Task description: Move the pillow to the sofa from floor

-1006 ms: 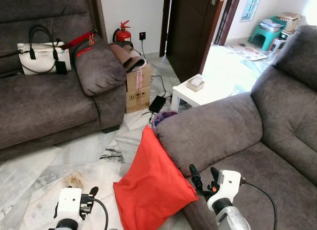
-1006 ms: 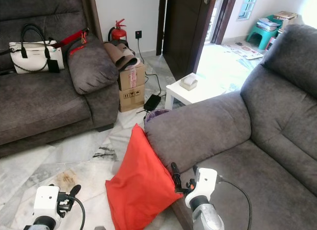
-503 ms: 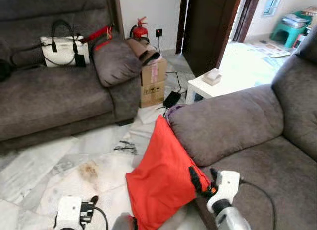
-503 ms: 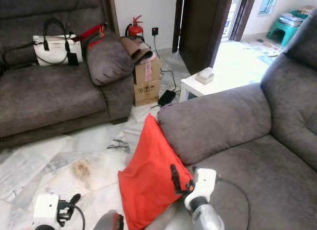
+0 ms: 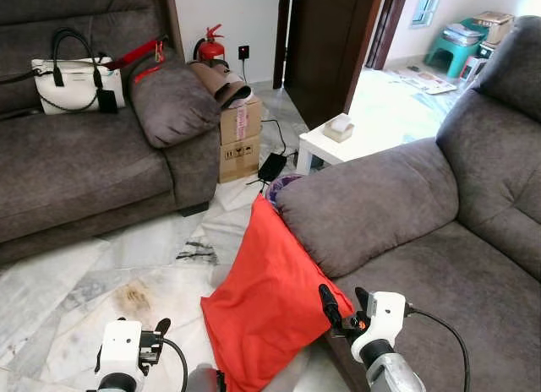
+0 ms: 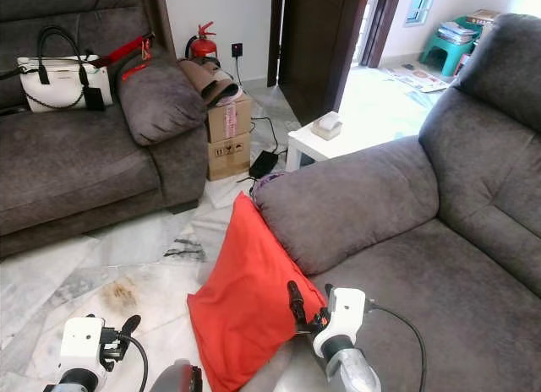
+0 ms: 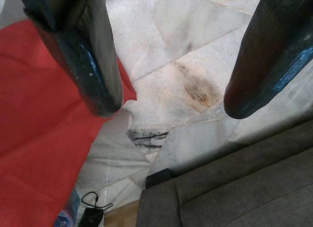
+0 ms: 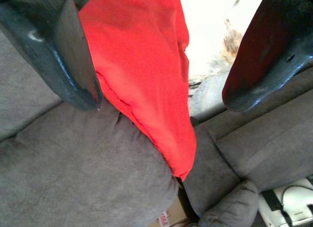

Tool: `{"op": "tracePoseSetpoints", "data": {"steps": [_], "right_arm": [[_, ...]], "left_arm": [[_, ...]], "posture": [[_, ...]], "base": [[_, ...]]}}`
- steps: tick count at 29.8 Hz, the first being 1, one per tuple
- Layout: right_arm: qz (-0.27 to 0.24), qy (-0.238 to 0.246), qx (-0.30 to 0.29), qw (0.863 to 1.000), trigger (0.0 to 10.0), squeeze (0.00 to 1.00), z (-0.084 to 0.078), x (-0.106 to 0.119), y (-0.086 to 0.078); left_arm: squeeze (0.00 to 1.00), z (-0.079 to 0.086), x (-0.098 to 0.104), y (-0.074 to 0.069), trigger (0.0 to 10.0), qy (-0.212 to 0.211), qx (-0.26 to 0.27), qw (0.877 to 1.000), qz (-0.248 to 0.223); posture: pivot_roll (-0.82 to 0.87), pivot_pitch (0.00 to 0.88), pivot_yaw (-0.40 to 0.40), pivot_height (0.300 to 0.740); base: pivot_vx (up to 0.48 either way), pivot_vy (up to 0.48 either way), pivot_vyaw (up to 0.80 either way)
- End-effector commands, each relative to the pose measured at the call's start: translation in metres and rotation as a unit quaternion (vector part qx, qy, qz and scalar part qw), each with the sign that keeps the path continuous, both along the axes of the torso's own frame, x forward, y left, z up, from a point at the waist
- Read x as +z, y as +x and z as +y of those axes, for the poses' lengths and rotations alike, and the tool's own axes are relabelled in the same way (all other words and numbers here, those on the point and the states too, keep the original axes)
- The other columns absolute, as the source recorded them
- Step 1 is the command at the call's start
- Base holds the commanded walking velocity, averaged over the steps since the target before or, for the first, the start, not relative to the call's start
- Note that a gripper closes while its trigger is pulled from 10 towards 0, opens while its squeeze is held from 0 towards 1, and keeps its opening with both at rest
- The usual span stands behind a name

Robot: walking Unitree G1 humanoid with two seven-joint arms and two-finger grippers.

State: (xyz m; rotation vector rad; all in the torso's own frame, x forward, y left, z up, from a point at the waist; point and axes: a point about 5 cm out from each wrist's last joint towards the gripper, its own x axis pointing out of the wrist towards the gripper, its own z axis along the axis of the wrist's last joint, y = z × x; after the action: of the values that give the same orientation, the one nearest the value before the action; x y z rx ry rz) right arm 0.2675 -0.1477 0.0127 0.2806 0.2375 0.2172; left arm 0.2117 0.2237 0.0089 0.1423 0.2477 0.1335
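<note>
Red pillow (image 5: 266,299) on floor (image 5: 101,274) against sofa (image 5: 372,206); right gripper (image 5: 345,305) beside it, both grippers' jaws apart

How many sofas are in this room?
2. One grey sofa sits on the robot's left with a white handbag on it; the other grey sofa is on the right, the red pillow leaning against it.

red pillow (image 5: 266,303): its edge against the grey sofa's armrest (image 5: 363,210) is hidden behind that armrest; lower tip lost behind a grey blurred shape at frame bottom.
purple object (image 5: 279,186): mostly hidden behind armrest and pillow; kind not determinable.
left arm (image 5: 118,358): cut by bottom edge.
cardboard boxes (image 5: 237,147): label print too small to read.
far sofa (image 5: 76,181): cut by left edge.
white handbag (image 5: 72,73): tag unreadable.
</note>
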Motion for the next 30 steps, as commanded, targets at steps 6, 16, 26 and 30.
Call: {"op": "tracePoseSetpoints", "data": {"steps": [6, 16, 26, 30], "right_arm": [[0.004, -0.003, -0.003, 1.000, 10.0, 0.00, -0.0021, -0.0017, -0.0020], [0.004, -0.002, -0.003, 1.000, 10.0, 0.00, -0.0010, -0.0021, -0.0020], [0.012, -0.010, 0.008, 1.000, 10.0, 0.00, 0.0008, -0.0037, -0.0020], [0.006, -0.003, 0.005, 1.000, 10.0, 0.00, 0.0010, -0.0025, -0.0020]], "left_arm": [[0.00, -0.0005, 0.0009, -0.0012, 10.0, -0.004, -0.001, 1.000, -0.002], [0.00, -0.0016, 0.0042, 0.0003, 10.0, 0.001, -0.003, 1.000, -0.008], [0.00, -0.0019, 0.0037, 0.0015, 10.0, 0.001, -0.002, 1.000, -0.005], [0.00, -0.0018, 0.0035, 0.0015, 10.0, 0.001, -0.002, 1.000, -0.004]], "posture": [[0.11, 0.113, -0.026, 0.636], [0.11, 0.116, -0.027, 0.627], [0.11, 0.115, -0.026, 0.623], [0.11, 0.115, -0.026, 0.618]], "base": [[0.000, 0.000, 0.00], [0.000, 0.000, 0.00], [0.000, 0.000, 0.00], [0.000, 0.000, 0.00]]}}
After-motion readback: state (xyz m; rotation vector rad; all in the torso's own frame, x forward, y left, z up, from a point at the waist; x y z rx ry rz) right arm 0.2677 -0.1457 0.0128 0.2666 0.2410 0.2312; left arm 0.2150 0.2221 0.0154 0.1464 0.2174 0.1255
